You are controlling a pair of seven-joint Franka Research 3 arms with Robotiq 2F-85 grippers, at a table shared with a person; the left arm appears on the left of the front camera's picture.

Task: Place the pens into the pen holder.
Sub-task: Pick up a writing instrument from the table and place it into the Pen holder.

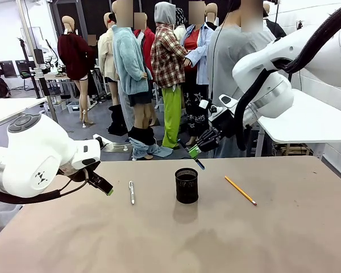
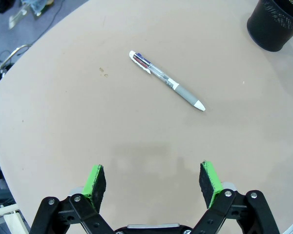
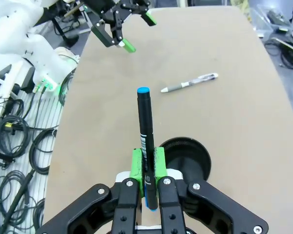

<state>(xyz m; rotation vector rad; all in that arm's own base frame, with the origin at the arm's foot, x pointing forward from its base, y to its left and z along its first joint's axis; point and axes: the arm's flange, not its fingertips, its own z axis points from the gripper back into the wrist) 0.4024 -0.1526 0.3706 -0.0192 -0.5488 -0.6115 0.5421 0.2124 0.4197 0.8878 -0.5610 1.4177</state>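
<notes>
A: Pens, appearance?

B: Slim silver-white pen (image 2: 167,81) with a grey grip lies flat on the tan bench (image 1: 273,239), in front of the left jaws and apart from them. Dark blue-black pen (image 3: 145,131) with a light-blue end sits in the right jaws. Yellow-orange pencil (image 1: 240,190) lies flat, below and to the side of the right jaws.

A: Jaws?

B: Left jaws spread wide with green pads (image 2: 95,183) bare, holding nothing, above the bench. Right jaws clamped narrow on the dark pen, which sticks out ahead of them.

A: Holder?

B: Small black wire-mesh cup (image 1: 186,185) stands upright under the right jaws, between silver pen and pencil.

A: Obscured?

B: Cup partly behind the right jaws from the wrist. It is cut off at the frame corner from the left wrist. Print on the dark pen unreadable.
</notes>
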